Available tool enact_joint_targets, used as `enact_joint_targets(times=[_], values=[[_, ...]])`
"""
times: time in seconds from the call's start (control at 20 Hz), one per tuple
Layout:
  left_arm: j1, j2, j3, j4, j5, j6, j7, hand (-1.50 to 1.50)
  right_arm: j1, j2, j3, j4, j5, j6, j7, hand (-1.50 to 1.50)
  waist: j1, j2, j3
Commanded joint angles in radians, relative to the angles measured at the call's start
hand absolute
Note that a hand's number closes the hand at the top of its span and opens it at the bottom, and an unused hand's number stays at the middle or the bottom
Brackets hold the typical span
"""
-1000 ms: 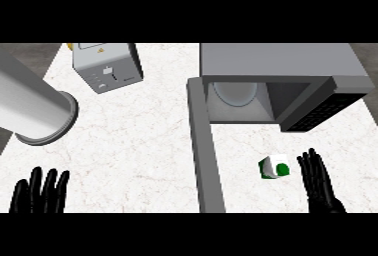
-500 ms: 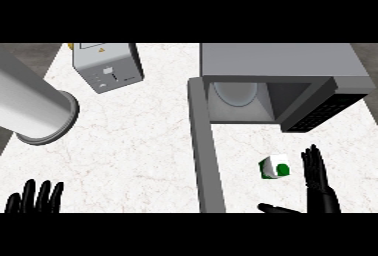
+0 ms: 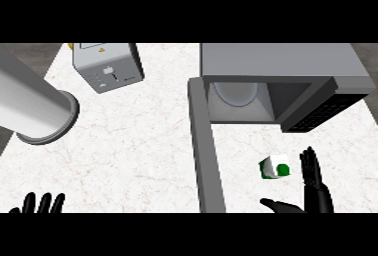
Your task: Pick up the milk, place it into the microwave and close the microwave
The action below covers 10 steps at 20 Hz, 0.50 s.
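The white marble table (image 3: 148, 150) fills the view, with a wide stretch of bare top between the big grey cylinder (image 3: 29, 105) standing at the left edge and the microwave's door (image 3: 203, 150). The microwave (image 3: 280, 57) sits at the upper right, its cavity facing down the view. The door is swung fully open and runs as a long grey bar towards the lower edge, walling off the left side of the strip in front of the cavity. A toaster (image 3: 107, 67) stands at the top, left of the microwave. The right hand (image 3: 316, 190) rises from the lower edge with straight fingers (image 3: 308, 162) and holds nothing; its thumb now spreads left below the milk, which it did not a second ago. The left hand (image 3: 40, 202) has sunk, so only straight fingertips show at the lower left. The milk (image 3: 275, 167) stands in that strip, just left of the right hand and not touching it, its edges slightly askew and its green face turned towards the lower right. Its long axis cannot be told from this steep view.
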Motion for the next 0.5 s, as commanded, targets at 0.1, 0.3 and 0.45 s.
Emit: enact_joint_targets(times=[0.1,0.3,0.45], values=[[-0.007,0.017,0.011,0.042,0.001,-0.011,-0.040,-1.50,-0.085,-0.044,-0.048,0.162,-0.014,0.022,-0.083,-1.50,-0.002,0.000,0.000],[0.037,0.020,-0.021,0.002,0.005,0.000,-0.045,-1.50,-0.119,-0.028,-0.061,0.308,0.004,-0.010,-0.213,-1.50,0.000,0.000,0.000],[0.026,0.063,0.066,0.027,0.082,-0.051,-0.061,-1.50,-0.121,-0.043,-0.044,0.315,0.021,-0.001,-0.213,-1.50,-0.001,0.000,0.000]])
